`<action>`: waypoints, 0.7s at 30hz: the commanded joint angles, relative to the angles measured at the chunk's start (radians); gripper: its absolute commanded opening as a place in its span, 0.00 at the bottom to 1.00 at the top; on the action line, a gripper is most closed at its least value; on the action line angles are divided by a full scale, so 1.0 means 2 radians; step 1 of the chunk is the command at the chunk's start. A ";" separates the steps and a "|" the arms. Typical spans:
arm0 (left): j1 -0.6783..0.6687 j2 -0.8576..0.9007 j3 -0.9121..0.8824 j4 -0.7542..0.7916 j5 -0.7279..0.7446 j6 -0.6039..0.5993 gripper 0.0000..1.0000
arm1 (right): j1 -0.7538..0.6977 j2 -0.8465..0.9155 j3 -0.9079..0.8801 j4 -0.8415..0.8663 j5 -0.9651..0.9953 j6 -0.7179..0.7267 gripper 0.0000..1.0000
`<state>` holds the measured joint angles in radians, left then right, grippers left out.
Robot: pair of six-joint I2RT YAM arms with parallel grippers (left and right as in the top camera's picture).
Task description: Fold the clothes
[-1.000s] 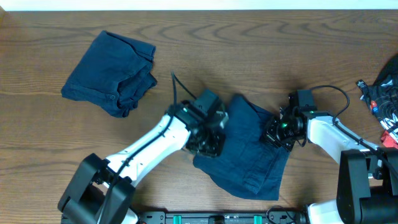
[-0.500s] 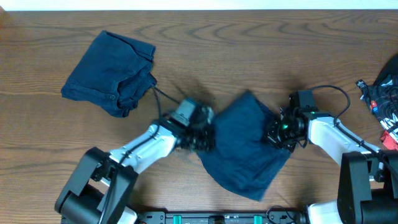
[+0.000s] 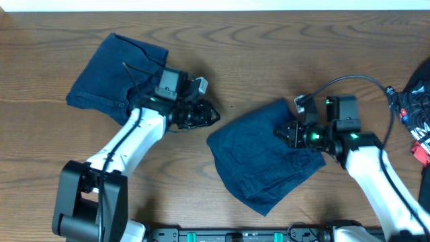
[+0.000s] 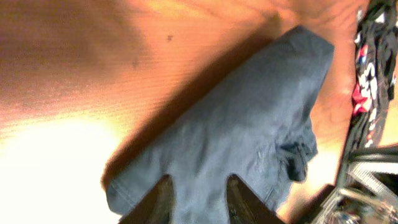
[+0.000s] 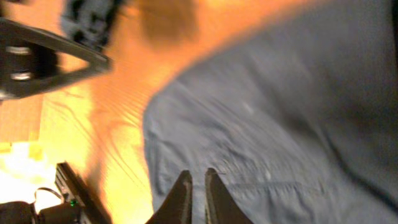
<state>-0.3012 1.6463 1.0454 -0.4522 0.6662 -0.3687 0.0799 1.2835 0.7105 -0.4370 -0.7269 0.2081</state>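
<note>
While the near shorts (image 3: 259, 161) are laid on the surface (image 3: 188, 195), the right end effector (image 3: 287, 132) is seen at their right edge, pressed together. Farther off, the left end effector (image 3: 209, 114) is spread. Beyond, the far shorts (image 3: 111, 81) are bunched far left.

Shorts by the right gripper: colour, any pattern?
Plain dark navy shorts, no pattern; overhead view shows it best.

We see a dark brown wood-grain surface (image 3: 269, 54) filling the overhead view, with a pale strip (image 3: 215, 4) along its far edge. At the right edge lies a crumpled black item (image 3: 416, 101) with red and white print. It may be fabric, but the left wrist view is too blurred to tell.
</note>
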 commanded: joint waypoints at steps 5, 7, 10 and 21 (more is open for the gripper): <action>0.003 -0.015 0.011 -0.153 0.014 0.020 0.37 | 0.001 -0.010 0.000 0.011 0.079 -0.023 0.12; -0.005 -0.015 -0.004 -0.178 0.009 0.036 0.38 | 0.005 0.013 0.000 0.026 0.081 -0.023 0.12; -0.018 -0.015 -0.034 -0.191 -0.008 0.040 0.40 | 0.019 0.063 0.000 0.059 0.082 -0.023 0.12; -0.025 -0.015 -0.059 -0.192 -0.009 0.040 0.47 | 0.022 0.225 0.001 0.140 0.354 0.182 0.02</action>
<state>-0.3508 1.6321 0.9234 -0.8337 0.6575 -0.3058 0.1352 1.6802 0.7124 -0.1238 -0.3607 0.3416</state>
